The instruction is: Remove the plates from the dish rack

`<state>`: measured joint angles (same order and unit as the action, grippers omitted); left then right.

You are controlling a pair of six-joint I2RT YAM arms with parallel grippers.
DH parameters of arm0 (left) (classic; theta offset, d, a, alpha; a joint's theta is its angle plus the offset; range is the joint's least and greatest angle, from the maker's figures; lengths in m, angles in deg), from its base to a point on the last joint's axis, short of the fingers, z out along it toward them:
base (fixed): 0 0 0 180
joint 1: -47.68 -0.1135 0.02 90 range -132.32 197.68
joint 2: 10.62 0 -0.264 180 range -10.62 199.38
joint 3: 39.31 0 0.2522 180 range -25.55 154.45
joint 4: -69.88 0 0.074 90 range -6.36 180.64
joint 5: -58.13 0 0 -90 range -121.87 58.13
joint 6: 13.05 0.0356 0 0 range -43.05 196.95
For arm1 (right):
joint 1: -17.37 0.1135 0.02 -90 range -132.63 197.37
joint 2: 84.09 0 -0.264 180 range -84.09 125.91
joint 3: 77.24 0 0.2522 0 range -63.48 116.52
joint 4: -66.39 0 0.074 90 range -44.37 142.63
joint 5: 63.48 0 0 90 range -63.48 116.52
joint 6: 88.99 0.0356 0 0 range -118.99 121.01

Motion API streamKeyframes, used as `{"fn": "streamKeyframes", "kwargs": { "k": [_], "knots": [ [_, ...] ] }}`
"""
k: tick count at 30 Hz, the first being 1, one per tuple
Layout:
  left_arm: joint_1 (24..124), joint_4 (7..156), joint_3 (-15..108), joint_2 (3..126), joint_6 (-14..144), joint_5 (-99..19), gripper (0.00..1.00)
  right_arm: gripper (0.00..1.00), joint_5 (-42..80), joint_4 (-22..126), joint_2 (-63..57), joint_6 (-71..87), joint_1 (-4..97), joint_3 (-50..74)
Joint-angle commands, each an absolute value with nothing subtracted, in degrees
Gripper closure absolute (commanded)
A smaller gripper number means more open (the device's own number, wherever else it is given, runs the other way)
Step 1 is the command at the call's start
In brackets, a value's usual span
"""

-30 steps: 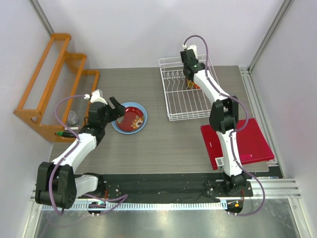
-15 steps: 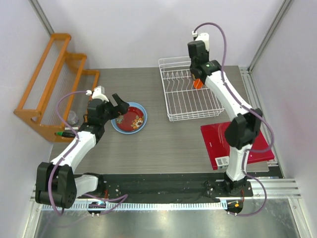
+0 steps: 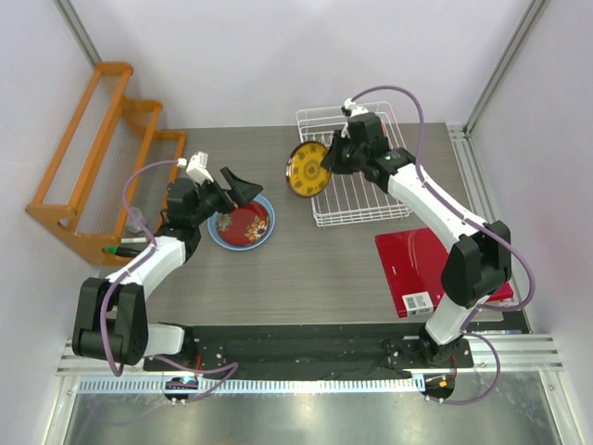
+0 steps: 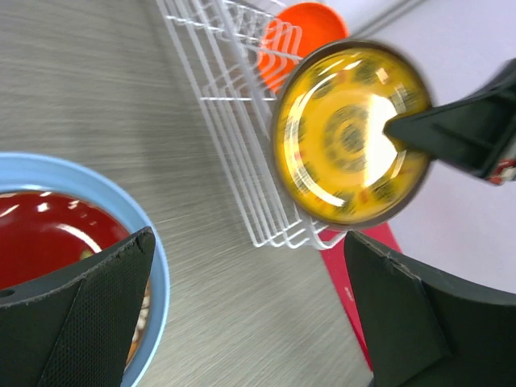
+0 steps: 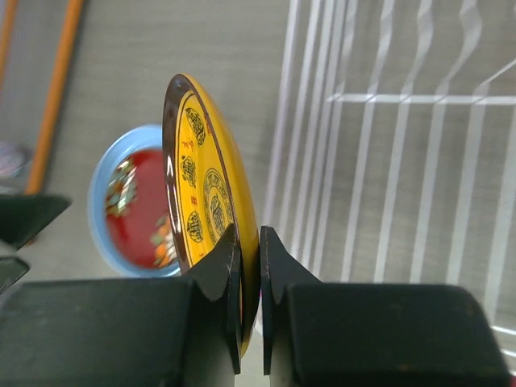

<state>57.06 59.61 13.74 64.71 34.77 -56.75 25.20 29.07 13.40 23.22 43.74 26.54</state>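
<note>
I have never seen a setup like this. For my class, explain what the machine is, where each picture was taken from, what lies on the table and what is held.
Two robot arms are bolted at a table's near edge. One picture looks down from above; the other two come from cameras on the wrists. The right end effector grips a yellow plate by its rim, on edge, beside the wire dish rack, where an orange plate sits. The left end effector is open near a dark red floral plate lying in a light blue plate.

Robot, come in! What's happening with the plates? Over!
Right gripper shut on yellow plate, outside dish rack. Left gripper open by red plate. Orange plate in rack. Nothing blocking.
</note>
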Motion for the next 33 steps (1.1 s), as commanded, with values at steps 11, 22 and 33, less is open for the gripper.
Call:
{"fn": "streamKeyframes", "kwargs": {
  "k": [11,22,33],
  "knots": [
    [58.1,39.4,12.7,72.3,25.7,-63.6,0.04,0.99,6.1,49.6,10.3,38.3,47.0,17.2],
    [58.7,34.1,11.6,75.9,23.5,-62.8,0.79,0.99,-0.6,60.5,11.4,45.7,47.3,11.0],
    [58.6,46.7,10.6,70.2,30.7,-54.9,1.00,0.50,4.0,50.4,12.5,38.7,46.5,15.1]
  ]
}}
